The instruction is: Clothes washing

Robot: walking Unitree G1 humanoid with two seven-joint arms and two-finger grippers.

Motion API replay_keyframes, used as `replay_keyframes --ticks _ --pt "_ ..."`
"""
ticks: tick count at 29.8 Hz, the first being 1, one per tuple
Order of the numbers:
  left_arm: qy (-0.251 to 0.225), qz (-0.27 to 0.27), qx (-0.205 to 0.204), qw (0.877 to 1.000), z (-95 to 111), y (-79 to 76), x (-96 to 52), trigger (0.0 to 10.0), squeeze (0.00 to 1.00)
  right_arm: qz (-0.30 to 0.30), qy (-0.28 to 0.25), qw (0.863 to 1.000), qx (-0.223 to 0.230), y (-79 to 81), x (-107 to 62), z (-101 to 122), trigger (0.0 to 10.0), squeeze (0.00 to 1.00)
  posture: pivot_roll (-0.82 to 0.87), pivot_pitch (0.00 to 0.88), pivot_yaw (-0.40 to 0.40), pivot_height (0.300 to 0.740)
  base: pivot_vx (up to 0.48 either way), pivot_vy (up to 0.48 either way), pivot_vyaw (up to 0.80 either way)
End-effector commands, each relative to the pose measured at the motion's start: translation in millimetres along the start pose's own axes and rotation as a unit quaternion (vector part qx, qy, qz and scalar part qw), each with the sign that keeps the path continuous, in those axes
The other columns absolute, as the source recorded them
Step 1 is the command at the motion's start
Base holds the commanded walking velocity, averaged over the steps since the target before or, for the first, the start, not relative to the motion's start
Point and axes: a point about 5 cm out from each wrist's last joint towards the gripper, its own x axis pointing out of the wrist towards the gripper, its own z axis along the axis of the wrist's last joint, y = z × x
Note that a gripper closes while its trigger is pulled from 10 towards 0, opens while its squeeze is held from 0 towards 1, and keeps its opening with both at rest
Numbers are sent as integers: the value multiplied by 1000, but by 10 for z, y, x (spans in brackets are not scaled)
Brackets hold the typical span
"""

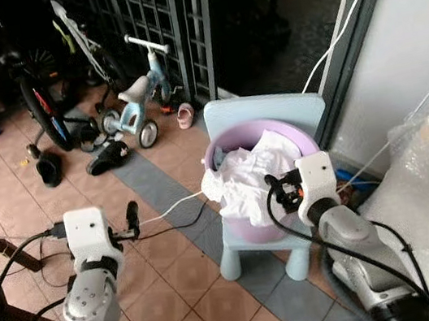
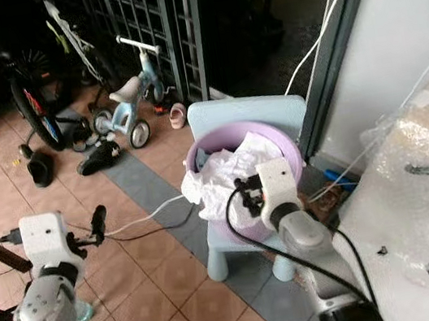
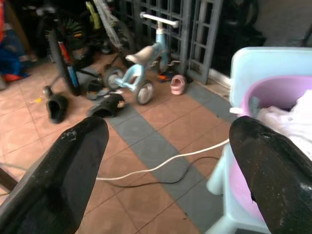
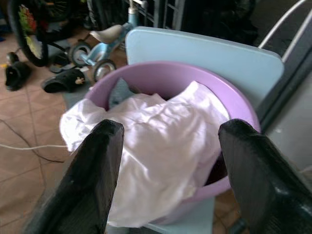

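Tiles (terracotta, grey strip) — cluttered porch.

Both head cameras look forward and down at the purple basin on its chair, which the right wrist camera views from nearer, between its fingers.

Purple basin on blue chair.

White clothes fill a lilac basin on a pale blue chair; terracotta floor tiles carry a grey strip.
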Motion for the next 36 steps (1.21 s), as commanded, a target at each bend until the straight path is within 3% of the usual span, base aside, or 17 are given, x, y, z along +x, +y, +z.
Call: replay_keyframes --ticks 1,8,14,18,22,28,36 --pt "3 5 4 1000 21 53 16 10000 0 2 -2 1000 8 49 30 32 10000 0 26 0 -2 740 356 0 0" --pt "5 0 5 1000 22 26 35 10000 0 0 -8 1000 -2 92 52 65 10000 0 24 0 -4 740 414 0 0" --pt "10 -5 5 1000 6 1 31 10000 0 25 21 999 -1 98 70 -10 10000 0 28 0 -22 740 442 0 0" --pt "16 -4 4 1000 -12 11 20 10000 0 67 42 996 -42 155 71 -70 10000 0 31 0 -26 740 413 0 0" --pt "25 -3 6 1000 -31 -4 12 10000 0 89 59 992 -65 190 75 -129 10000 0 44 0 -36 740 0 0 800" --pt "57 -15 20 998 -85 -11 -92 10000 0 133 158 976 -72 285 109 -352 10000 0 98 13 -48 740 0 0 533" --pt "77 -6 38 996 -110 79 -245 10000 0 175 179 966 -67 433 199 -388 10000 0 154 50 -55 740 0 0 0"
